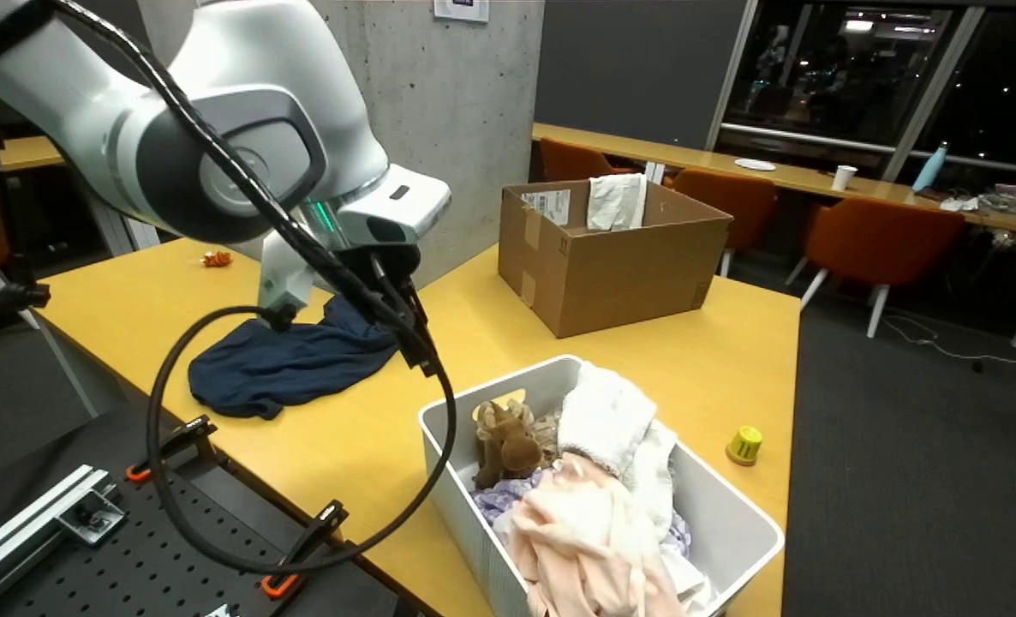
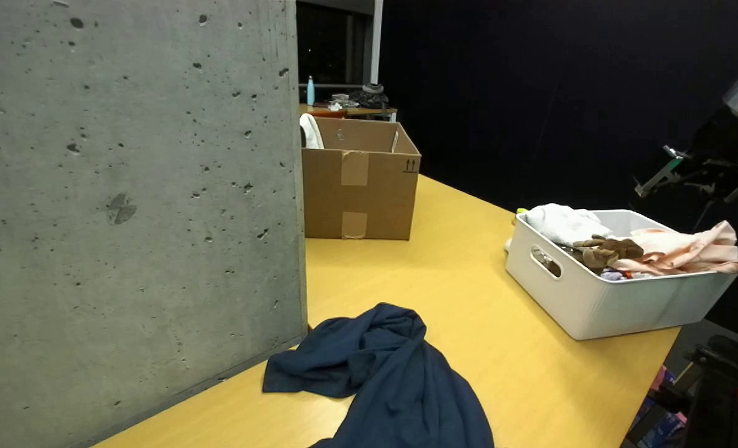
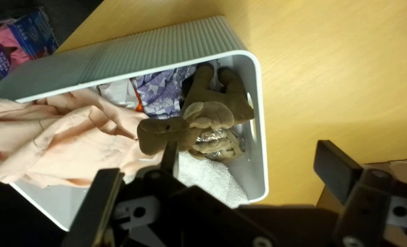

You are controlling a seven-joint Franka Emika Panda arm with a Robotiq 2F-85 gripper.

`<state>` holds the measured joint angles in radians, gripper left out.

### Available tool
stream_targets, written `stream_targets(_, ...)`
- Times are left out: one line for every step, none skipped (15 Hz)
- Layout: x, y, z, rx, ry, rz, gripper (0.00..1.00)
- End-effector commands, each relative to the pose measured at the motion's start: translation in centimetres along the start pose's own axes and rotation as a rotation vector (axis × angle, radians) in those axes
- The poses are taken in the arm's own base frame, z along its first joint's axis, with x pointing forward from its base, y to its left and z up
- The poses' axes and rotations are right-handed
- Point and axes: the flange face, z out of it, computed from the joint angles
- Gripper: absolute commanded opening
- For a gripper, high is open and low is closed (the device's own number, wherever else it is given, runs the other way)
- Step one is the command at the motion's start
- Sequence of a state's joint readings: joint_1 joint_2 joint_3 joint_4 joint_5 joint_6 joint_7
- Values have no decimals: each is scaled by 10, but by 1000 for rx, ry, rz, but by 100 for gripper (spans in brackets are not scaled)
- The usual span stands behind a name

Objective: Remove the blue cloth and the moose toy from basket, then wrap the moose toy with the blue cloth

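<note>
1. Found the gripper (image 3: 248,154) poised above the ribbed white basket (image 3: 189,43), fingers spread wide, pinching nothing.
2. Located the plush moose (image 3: 217,99) inside that basket, upper centre of the wrist view, legs up in the corner and muzzle pointing left.
3. Judged the aim poor for a straight descent: saw the finger (image 3: 170,159) at mid-frame of that view overlapping the head, with most of the gap over the basket's end rim and the table (image 3: 327,85). Risked bumping the head aside or straddling the rim.
4. Feared a mixed grasp, owing to crowding round the head: peach cloth (image 3: 86,137) at left, white towel (image 3: 207,175) below, plastic-wrapped tan item (image 3: 220,145) just beneath the antler.
5. Expected a twist or slip from pinching only antler or muzzle.
6. Suspected tipping or sliding under a dragging lift, given the apparent jut of the basket (image 2: 630,305) past the table edge at right of an exterior view.
7. Saw the navy cloth (image 2: 400,373) already out, bunched on the table at lower centre of an exterior view. Anticipated an incomplete wrap, owing to those folds.
8. Noted the black cable loop (image 1: 153,433) in the left half of an exterior view, crossing the basket's corner by line of sight; could not tell contact. Feared a snag during a low reach.
</note>
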<state>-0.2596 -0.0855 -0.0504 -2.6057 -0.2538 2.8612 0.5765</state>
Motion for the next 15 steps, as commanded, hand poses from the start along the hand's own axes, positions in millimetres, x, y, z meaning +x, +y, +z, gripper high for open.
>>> stream_targets(10,17,34,17,2,53,100)
stream_targets(15,20,43,12,6,63,100)
stream_targets(19,22,50,12,15,67,100)
stream_targets(26,25,55,7,21,74,100)
stream_targets(33,26,62,5,28,81,100)
stream_targets(40,27,68,2,25,92,100)
stream_targets(47,28,75,-8,11,102,100)
stream_targets(53,27,82,-12,11,104,100)
stream_targets(57,27,90,-19,5,104,100)
stream_targets(60,27,98,-28,-4,109,100)
stream_targets(63,27,105,-37,-13,110,100)
stream_targets(64,28,115,-45,-24,122,100)
stream_targets(65,29,123,-49,-35,131,100)
stream_targets(64,30,133,-54,-50,138,100)
stream_targets(64,32,141,-63,-61,144,100)
